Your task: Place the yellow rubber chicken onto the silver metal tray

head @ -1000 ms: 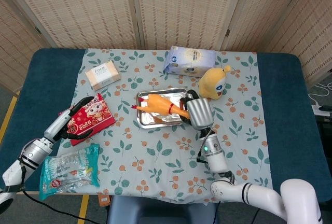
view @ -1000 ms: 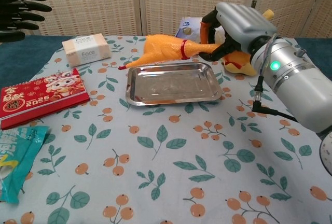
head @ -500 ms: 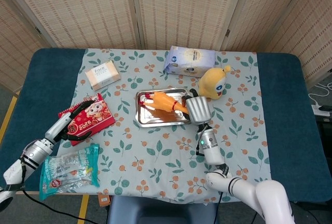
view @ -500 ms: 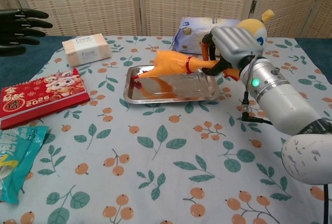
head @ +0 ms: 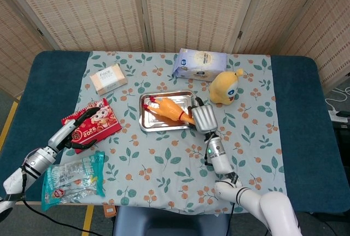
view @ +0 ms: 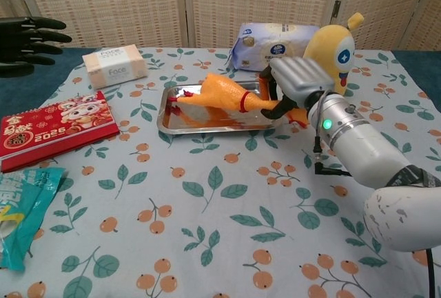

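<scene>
The yellow rubber chicken [view: 220, 95] [head: 167, 109] lies slanted over the silver metal tray [view: 176, 124] [head: 146, 121], its feet low at the tray's left and its head end toward the right. My right hand [view: 293, 83] [head: 202, 118] grips the chicken by its neck at the tray's right edge. My left hand [view: 27, 36] [head: 82, 122] is open with fingers stretched out, far left, above the red booklet and holding nothing.
A red 2026 booklet [view: 52, 129] and a clear snack bag [head: 74, 177] lie at the left. A tissue box [view: 114, 65], a blue wipes pack [view: 272, 39] and a yellow plush toy [view: 331, 46] stand behind the tray.
My right hand has lowered the chicken from above the tray's far edge down into it. The tray has slid a little to the left. The left hand has barely moved.
</scene>
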Controlling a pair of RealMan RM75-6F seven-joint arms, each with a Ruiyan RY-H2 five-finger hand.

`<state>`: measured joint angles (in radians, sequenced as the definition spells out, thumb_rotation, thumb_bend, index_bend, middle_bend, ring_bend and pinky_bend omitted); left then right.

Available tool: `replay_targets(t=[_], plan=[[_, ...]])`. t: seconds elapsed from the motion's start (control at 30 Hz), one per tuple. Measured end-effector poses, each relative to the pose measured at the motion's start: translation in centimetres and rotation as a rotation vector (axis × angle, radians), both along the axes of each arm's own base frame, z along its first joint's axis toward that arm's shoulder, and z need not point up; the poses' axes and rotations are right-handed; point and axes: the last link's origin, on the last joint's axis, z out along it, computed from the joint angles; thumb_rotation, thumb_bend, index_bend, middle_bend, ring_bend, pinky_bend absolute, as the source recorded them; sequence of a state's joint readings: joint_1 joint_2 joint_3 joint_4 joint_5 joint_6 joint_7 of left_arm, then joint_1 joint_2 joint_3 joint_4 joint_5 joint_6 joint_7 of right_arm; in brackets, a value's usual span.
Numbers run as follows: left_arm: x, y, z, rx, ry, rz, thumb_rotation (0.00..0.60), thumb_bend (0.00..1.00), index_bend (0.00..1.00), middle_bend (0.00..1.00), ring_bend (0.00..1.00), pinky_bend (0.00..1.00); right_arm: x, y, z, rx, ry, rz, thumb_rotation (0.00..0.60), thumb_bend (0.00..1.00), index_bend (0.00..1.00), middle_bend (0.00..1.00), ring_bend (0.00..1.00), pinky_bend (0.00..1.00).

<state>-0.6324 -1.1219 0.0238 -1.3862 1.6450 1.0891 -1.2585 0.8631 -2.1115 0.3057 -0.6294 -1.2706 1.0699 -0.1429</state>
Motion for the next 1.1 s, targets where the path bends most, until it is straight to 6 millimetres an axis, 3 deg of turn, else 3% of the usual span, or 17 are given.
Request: replay_targets(t=[0.1, 0.27, 0.37, 0.43, 0.6, 0.77, 1.1], plan=[[0.0, -0.1, 0.0, -0.001, 0.001, 0.005, 0.600, 0.34, 0.00, 0.00, 0.00, 0.00, -0.1, 0.1, 0.1, 0.025, 0.001, 0.001, 0.600, 0.29, 0.52, 0.38, 0.26, 0.42], [0.1, -0.2, 0.0, 0.002, -0.005, 0.013, 0.600, 0.34, 0.00, 0.00, 0.00, 0.00, -0.3, 0.5, 0.3, 0.072, 0.019, -0.008, 0.600, 0.24, 0.13, 0.18, 0.08, 0.25], [0.0, -0.4, 0.1, 0.001, 0.002, 0.013, 0.600, 0.34, 0.00, 0.00, 0.00, 0.00, -0.6, 0.7, 0.7, 0.102, 0.036, -0.017, 0.600, 0.19, 0.01, 0.06, 0.01, 0.16], [0.0, -0.5, 0.1, 0.001, 0.000, 0.014, 0.600, 0.34, 0.00, 0.00, 0.00, 0.00, -0.8, 0.9, 1.1, 0.118, 0.052, -0.024, 0.600, 0.14, 0.00, 0.01, 0.00, 0.10], [0.2, -0.6, 0.2, 0.005, -0.006, 0.015, 0.600, 0.34, 0.00, 0.00, 0.00, 0.00, -1.0, 1.4, 2.6, 0.144, 0.071, -0.042, 0.600, 0.06, 0.00, 0.00, 0.00, 0.01], [0.5, -0.7, -0.1, -0.002, -0.004, 0.017, 0.600, 0.34, 0.00, 0.00, 0.00, 0.00, -1.3, 1.8, 4.7, 0.173, 0.066, -0.069, 0.600, 0.00, 0.00, 0.00, 0.00, 0.00], [1.0, -1.2, 0.4, 0.022, 0.022, -0.009, 0.600, 0.34, 0.00, 0.00, 0.00, 0.00, -1.7, 3.3, 8.5, 0.204, -0.007, -0.084, 0.600, 0.00, 0.00, 0.00, 0.00, 0.00]])
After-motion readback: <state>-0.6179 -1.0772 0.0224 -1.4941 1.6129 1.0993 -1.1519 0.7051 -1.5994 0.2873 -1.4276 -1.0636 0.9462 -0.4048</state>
